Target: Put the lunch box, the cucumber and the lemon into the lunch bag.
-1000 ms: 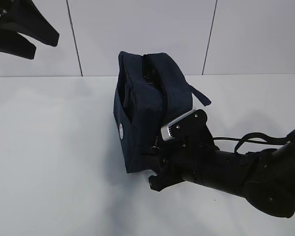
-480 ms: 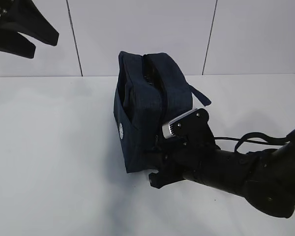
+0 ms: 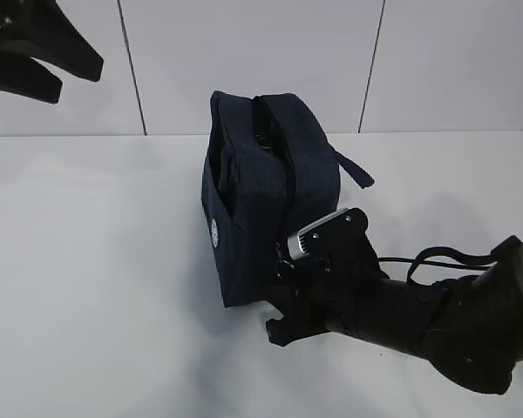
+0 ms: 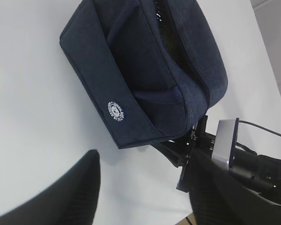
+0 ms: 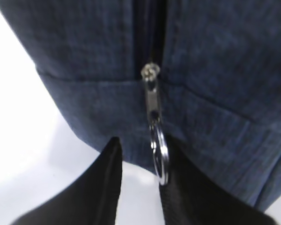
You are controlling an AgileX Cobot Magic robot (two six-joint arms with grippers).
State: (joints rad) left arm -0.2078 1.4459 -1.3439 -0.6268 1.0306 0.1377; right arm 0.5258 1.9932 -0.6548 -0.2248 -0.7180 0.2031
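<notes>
The dark navy fabric lunch bag (image 3: 266, 196) stands in the middle of the exterior view on the white table (image 3: 87, 287), its top seam gaping at the far end. No lunch box, cucumber or lemon shows in any view; whether they are already inside cannot be told. The step in hand looks like working the zipper. In the right wrist view the silver zipper slider (image 5: 151, 91) sits at centre, low on the bag's end, and its silver ring pull (image 5: 159, 157) hangs between the right gripper (image 5: 140, 187) fingers, against the right-hand one. The jaws stand narrowly apart; whether they pinch the ring cannot be told. The next move calls for a firm pinch on the thin ring, then a pull along the seam.

The left gripper (image 4: 145, 187), jaws apart and empty, hangs at the upper left of the exterior view. Bare table lies left and below; the table's back edge meets the wall just behind the bag.
</notes>
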